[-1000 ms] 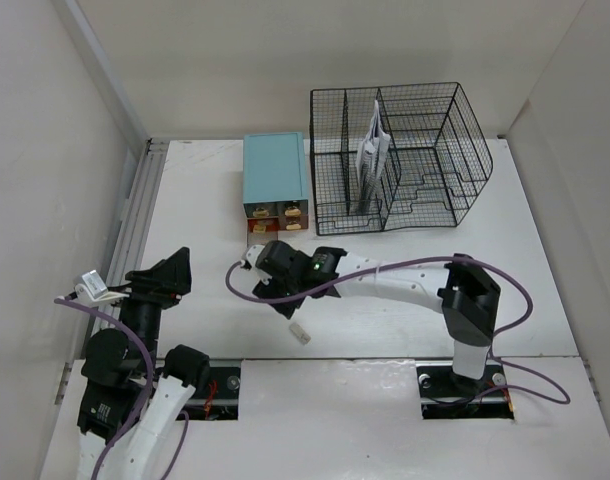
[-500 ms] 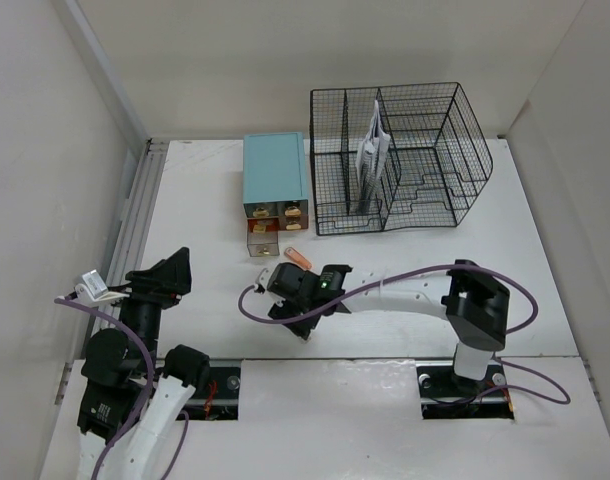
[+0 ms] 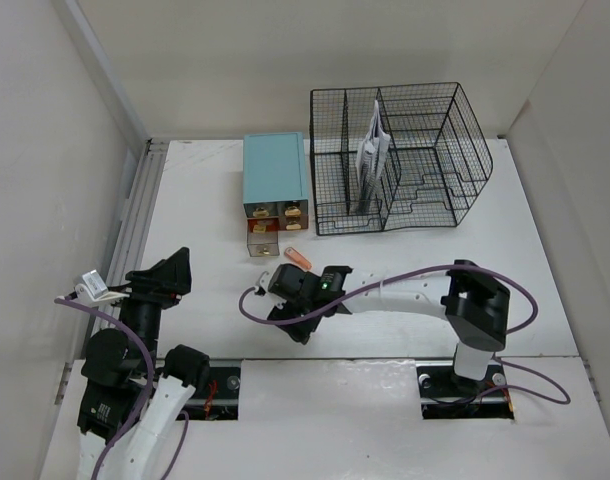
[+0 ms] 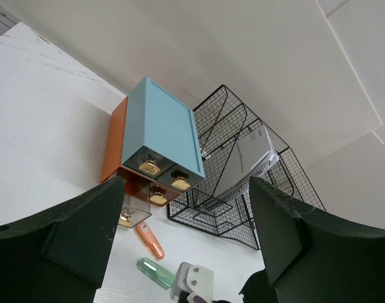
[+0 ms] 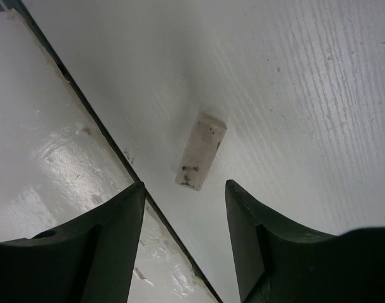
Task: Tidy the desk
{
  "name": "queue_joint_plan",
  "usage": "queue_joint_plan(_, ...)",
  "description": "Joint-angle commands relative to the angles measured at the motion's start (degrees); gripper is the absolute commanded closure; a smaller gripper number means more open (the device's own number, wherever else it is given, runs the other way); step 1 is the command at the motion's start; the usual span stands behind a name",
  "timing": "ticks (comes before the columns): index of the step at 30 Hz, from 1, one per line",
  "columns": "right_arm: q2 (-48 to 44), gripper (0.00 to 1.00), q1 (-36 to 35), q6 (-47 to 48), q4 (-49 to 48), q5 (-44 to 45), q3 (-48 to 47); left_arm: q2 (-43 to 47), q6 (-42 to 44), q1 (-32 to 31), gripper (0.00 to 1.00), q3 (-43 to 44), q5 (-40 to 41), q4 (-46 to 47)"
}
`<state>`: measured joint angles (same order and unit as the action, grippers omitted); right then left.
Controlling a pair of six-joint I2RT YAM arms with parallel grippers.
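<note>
The white desk (image 3: 505,260) holds a small dirty white eraser (image 5: 201,151) near its front edge. My right gripper (image 3: 297,328) hangs low right over it, open, with the eraser just ahead of and between the fingertips (image 5: 132,196) in the right wrist view; the top view hides the eraser under the gripper. An orange highlighter (image 3: 298,258) lies in front of the teal-topped drawer box (image 3: 275,170). A green highlighter (image 4: 156,273) lies near it in the left wrist view. My left gripper (image 3: 170,270) is open and empty, raised at the left.
The drawer box's lower left drawer (image 4: 132,205) stands pulled out. A black wire-mesh file rack (image 3: 400,160) with a white paper (image 3: 373,150) stands at the back. A dark seam (image 5: 98,126) runs along the desk's front edge beside the eraser. A grey rail (image 3: 135,220) lines the left side.
My right gripper has moved from in front of the drawer box toward the front edge and come down over the eraser, uncovering the orange highlighter. The left arm has not moved.
</note>
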<state>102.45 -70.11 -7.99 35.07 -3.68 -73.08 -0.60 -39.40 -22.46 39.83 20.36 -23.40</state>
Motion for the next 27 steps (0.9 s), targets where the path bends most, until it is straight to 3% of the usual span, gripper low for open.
queue_joint_plan(1,1.4,0.41,0.1,-1.1,-2.7,0.5,0.0,4.8,1.2,-0.3,0.23,-0.2,0.1,2.4)
queue_joint_plan(13,6.4,0.43,0.1,-1.1,-3.3,0.3,-2.2,5.3,1.2,-0.3,0.23,-0.2,0.1,2.4)
queue_joint_plan(21,7.6,0.59,0.1,-1.1,-3.3,1.0,-2.8,5.3,1.2,-0.3,0.23,-0.2,0.1,2.4)
queue_joint_plan(27,9.6,0.60,-0.5,-1.1,-2.1,4.2,-3.9,5.9,1.2,-0.3,0.23,-0.2,0.1,2.4)
